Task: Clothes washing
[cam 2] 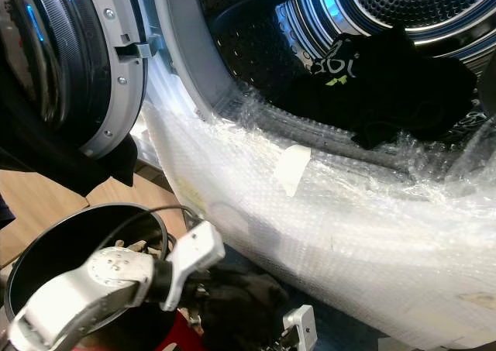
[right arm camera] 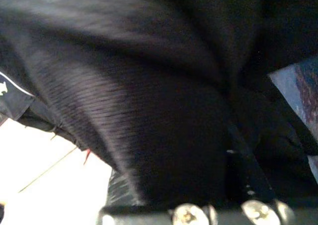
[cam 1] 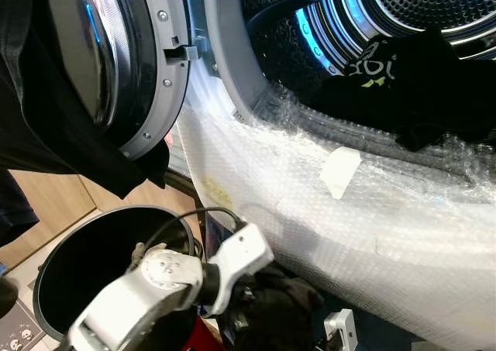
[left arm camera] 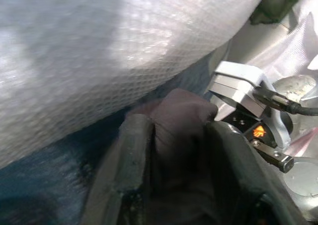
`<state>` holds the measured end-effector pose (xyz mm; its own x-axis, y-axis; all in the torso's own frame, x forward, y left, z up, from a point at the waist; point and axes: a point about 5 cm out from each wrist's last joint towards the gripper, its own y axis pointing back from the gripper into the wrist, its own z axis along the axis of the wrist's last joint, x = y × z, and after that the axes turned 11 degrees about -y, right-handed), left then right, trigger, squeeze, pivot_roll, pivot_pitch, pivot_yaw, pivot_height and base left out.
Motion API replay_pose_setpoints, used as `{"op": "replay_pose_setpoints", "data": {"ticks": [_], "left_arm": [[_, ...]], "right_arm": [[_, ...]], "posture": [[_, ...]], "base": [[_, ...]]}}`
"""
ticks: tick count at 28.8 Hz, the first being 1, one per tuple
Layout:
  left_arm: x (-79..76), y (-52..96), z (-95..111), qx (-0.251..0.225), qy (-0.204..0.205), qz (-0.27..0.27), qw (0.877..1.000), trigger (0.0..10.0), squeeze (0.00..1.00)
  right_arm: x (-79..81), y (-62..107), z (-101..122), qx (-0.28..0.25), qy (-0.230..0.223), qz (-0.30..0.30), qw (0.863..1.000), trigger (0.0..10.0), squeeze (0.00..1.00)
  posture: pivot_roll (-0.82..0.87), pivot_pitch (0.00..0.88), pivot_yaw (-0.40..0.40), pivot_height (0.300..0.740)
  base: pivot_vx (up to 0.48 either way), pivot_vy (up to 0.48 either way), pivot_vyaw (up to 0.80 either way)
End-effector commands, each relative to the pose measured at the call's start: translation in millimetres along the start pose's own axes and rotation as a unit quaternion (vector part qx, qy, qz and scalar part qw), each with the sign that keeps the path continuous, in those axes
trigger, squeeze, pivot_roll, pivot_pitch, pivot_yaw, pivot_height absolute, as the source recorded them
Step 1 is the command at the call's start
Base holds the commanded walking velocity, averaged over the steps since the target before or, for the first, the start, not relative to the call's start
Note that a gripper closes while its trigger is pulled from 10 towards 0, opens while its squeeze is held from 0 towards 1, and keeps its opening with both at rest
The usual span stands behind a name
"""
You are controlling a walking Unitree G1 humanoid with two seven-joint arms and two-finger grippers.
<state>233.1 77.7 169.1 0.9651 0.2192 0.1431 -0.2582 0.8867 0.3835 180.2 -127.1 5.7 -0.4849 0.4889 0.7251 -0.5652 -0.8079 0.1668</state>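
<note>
Below the washer's bubble-wrapped rim [cam 1: 325, 211], the left gripper [left arm camera: 174, 150] pinches a dark garment [left arm camera: 181, 120], probably to lift it into the drum [cam 1: 418, 10].

All I can see of the room is light wood flooring [cam 1: 46, 204] down on my left, pretty brightly lit.

Bubble wrap [cam 1: 325, 211] with taped patch [cam 1: 341, 171], wooden floor [cam 1: 46, 204]

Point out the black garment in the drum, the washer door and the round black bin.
black garment [cam 1: 418, 80], left eye view, its middle folds.
washer door [cam 1: 159, 72], left eye view, grey inner rim.
black bin [cam 1: 58, 258], left eye view, its rim.
</note>
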Motion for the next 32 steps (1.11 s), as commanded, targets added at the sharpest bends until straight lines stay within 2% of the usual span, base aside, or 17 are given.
{"op": "replay_pose_setpoints", "data": {"ticks": [1,4,8,11,15,18,20,22,23,24,25,26,27,28,29,32], "left_arm": [[0.0,6.3,1.9,0.000,0.004,0.009,1.000,10.0,1.00],[-1.1,19.1,2.2,-0.004,0.015,0.018,1.000,10.0,1.00],[-1.0,27.2,-1.3,0.007,0.024,0.031,0.999,10.0,1.00],[4.8,41.7,-7.5,0.020,0.042,0.069,0.997,10.0,1.00],[4.5,48.2,-8.5,0.019,0.044,0.077,0.996,10.0,1.00],[20.7,56.0,-17.6,0.044,0.035,0.173,0.983,10.0,1.00],[28.6,59.8,-23.5,0.057,0.052,0.232,0.970,10.0,1.00],[29.6,61.3,-24.8,0.059,0.053,0.250,0.965,10.0,1.00],[31.4,64.3,-25.8,0.055,0.054,0.286,0.955,10.0,0.24],[36.2,70.0,-30.1,0.072,0.031,0.338,0.938,10.0,0.00],[43.8,77.4,-37.9,0.102,0.000,0.398,0.912,10.0,0.00],[48.6,82.6,-43.1,0.124,-0.024,0.433,0.892,10.0,0.00],[59.3,92.4,-52.5,0.140,-0.040,0.498,0.855,10.0,0.00],[65.2,98.5,-58.7,0.146,-0.046,0.537,0.829,10.0,0.00],[71.6,110.1,-79.1,0.162,-0.033,0.594,0.787,10.0,0.00],[71.3,118.8,-99.1,0.180,-0.002,0.624,0.760,10.0,0.00]], "right_arm": [[1.1,-0.6,-0.4,0.000,0.003,0.006,1.000,0.0,0.00],[0.6,-0.2,-1.9,0.005,0.004,0.004,1.000,0.0,0.00],[0.7,0.9,-2.2,0.007,0.004,0.004,1.000,0.0,0.00],[-0.5,3.2,-3.9,0.014,0.004,0.003,1.000,0.0,0.00],[-0.5,2.9,-4.7,0.020,0.006,0.006,1.000,0.0,0.00],[0.8,2.7,-1.8,0.020,0.013,0.013,1.000,0.0,0.00],[2.2,4.6,-1.6,0.024,0.016,0.018,0.999,0.0,0.00],[2.9,6.0,-1.7,0.026,0.016,0.019,0.999,0.0,0.00],[2.9,9.1,-3.3,0.031,0.016,0.019,0.999,0.0,0.00],[3.4,13.0,-6.1,0.038,0.014,0.021,0.999,0.0,0.00],[4.5,16.4,-8.1,0.043,0.013,0.024,0.999,0.0,0.00],[5.2,18.2,-9.3,0.046,0.012,0.025,0.999,0.0,0.00],[6.9,19.3,-9.9,0.051,0.015,0.028,0.998,0.0,0.00],[7.9,19.7,-10.0,0.054,0.017,0.030,0.998,0.0,0.00],[14.6,21.2,-9.6,0.063,0.028,0.047,0.997,0.0,0.00],[22.6,23.3,-6.7,0.064,0.037,0.064,0.995,0.0,0.00]], "posture": [[-0.01,0.000,0.039,0.740],[0.00,0.000,0.038,0.740],[0.00,0.000,0.038,0.740],[0.02,0.000,0.033,0.740],[0.02,0.000,0.033,0.740],[0.03,0.000,0.034,0.740],[0.03,0.000,0.034,0.740],[0.03,0.000,0.032,0.740],[0.03,0.000,0.032,0.740],[0.04,0.000,0.028,0.740],[0.04,0.000,0.024,0.740],[0.04,0.000,0.023,0.740],[0.04,0.000,0.023,0.740],[0.04,0.000,0.023,0.740],[0.03,0.000,0.026,0.740],[0.02,0.004,0.027,0.740]], "base": [[0.000,0.000,0.00],[0.000,0.000,0.00],[0.000,0.000,0.00],[0.000,0.000,0.00],[0.000,0.000,0.00],[0.000,0.000,0.00],[0.000,0.000,0.00],[0.000,0.000,0.00],[0.000,0.000,0.00],[0.000,0.000,0.00],[0.000,0.000,0.00],[0.000,0.000,0.00],[0.000,0.000,0.00],[0.000,0.000,0.00],[0.000,0.000,0.00],[0.000,0.000,0.00]]}}
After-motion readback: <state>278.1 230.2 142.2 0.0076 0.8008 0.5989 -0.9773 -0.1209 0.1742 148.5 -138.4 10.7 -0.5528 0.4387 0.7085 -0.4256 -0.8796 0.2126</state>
